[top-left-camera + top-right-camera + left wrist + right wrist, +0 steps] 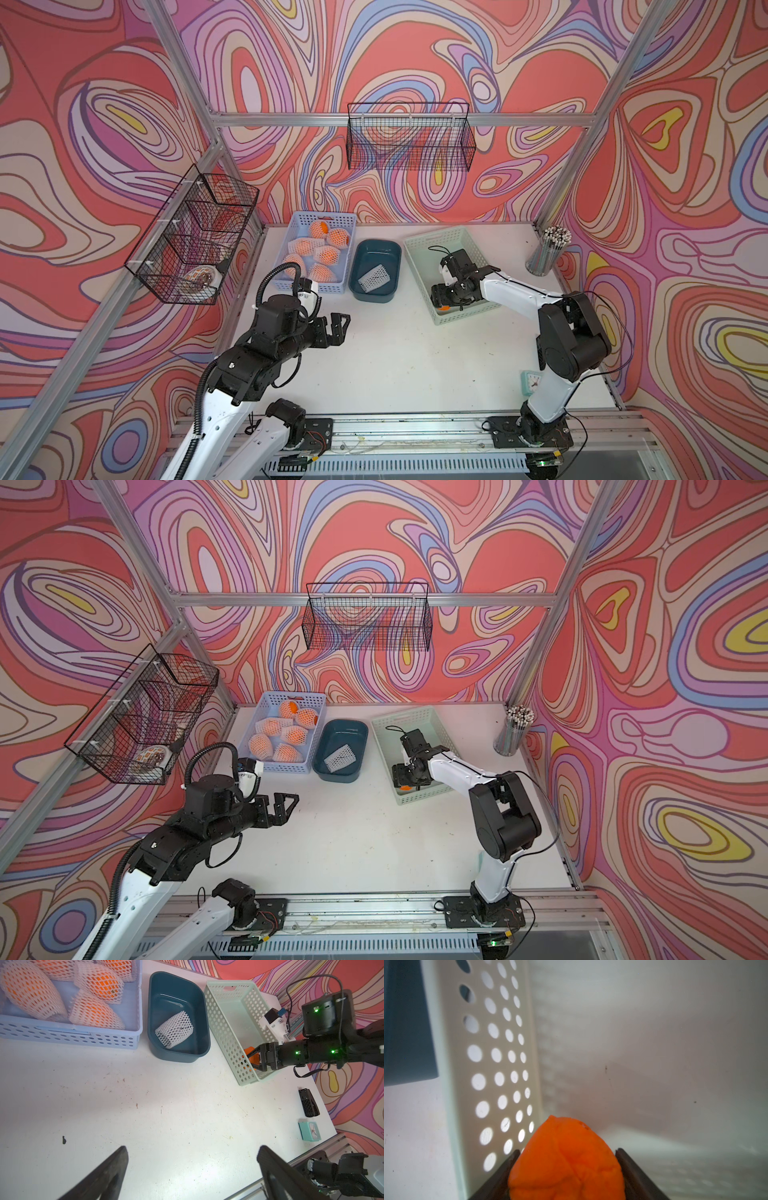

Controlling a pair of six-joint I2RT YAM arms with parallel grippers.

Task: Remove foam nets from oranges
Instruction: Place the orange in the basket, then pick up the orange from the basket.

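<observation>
My right pincer (568, 1150) is down inside the mint basket (419, 245), at roughly 2 o'clock on the table (395, 353). The bare orange (566, 1159) sits squarely between its two fingers and pokes out past their tips, close to the perforated wall on the tub's side. The fruit fills the whole gap, and I cannot tell whether the fingers are pressing it or merely flanking it. In a top view only a sliver of that orange shows (444, 308), at the basket's 6 o'clock end. One empty foam net (376, 277) lies in the teal tub (357, 266) at 12 o'clock. The netted oranges (326, 253) fill the blue basket (299, 220) at 11 o'clock. My left pincer (338, 326) hangs spread wide over bare table at 9 o'clock, gripping nothing. A small teal clock (309, 1131) stands at 4 o'clock, its dial too small to read.
</observation>
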